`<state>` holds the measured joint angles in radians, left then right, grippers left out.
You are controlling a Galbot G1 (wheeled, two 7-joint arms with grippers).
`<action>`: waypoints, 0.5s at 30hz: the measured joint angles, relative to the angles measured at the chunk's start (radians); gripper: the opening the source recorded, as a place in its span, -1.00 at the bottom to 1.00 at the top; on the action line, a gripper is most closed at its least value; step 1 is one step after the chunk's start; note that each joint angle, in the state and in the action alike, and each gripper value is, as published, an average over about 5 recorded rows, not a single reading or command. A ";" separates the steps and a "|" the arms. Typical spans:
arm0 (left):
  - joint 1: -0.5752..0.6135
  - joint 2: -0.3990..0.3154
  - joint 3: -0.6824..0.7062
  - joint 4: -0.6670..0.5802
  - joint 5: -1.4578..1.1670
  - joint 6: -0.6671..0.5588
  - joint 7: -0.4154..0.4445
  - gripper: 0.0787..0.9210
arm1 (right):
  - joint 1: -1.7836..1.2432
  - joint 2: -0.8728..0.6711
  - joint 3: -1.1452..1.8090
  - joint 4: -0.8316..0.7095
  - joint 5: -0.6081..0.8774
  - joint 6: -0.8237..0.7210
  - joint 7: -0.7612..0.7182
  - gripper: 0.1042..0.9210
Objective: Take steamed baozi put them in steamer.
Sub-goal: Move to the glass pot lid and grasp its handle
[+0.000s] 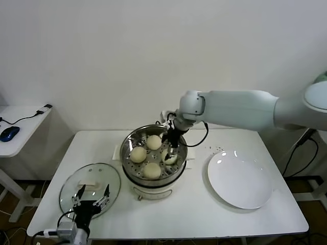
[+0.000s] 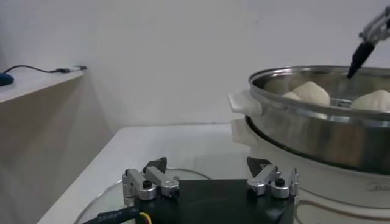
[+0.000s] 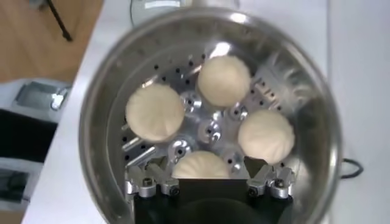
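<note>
The big white table [image 1: 204, 214] holds everything. In the middle sits the round shiny steel steamer [image 1: 127, 148] on its cream base. Inside it, on the tray with little holes, lie four round cream-white steamed baozi [image 3: 154, 112]. They sit in a ring, close together but not squashed.

To the right of the steamer is a flat white plate [image 1: 240, 181]. It has nothing on it. So I think the job is nearly done: all four buns are in the pot, and none are left outside that I can see.

To the left of the steamer lies a round glass lid [image 1: 69, 186] with a white knob.

The right gripper [image 1: 171, 151] reaches down inside the steamer, right over the last bun. Its fingers are spread wide, one on each side of that bun, and it is not squeezing it. What is left, I guess, is to lift straight up and out. The steel rim is high all around, so going sideways could bump it. Up is the free way.

The left gripper [image 1: 92, 196] waits low over the glass lid, fingers wide apart, holding nothing.
</note>
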<state>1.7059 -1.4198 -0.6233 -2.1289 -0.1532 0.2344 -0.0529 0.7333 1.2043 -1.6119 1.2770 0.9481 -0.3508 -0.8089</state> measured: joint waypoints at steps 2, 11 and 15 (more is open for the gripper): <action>0.003 0.000 0.001 -0.004 -0.001 -0.002 0.000 0.77 | 0.006 -0.026 0.029 -0.003 0.023 0.010 0.001 0.76; 0.004 0.000 -0.002 -0.003 -0.001 -0.017 -0.001 0.77 | -0.109 -0.181 0.345 0.004 0.051 0.063 0.231 0.76; -0.001 0.001 -0.010 -0.003 -0.002 -0.026 -0.001 0.77 | -0.229 -0.272 0.546 0.043 0.045 0.081 0.405 0.76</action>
<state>1.7051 -1.4185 -0.6338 -2.1320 -0.1548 0.2087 -0.0542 0.5046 0.9320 -1.0655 1.3197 0.9928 -0.2698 -0.4040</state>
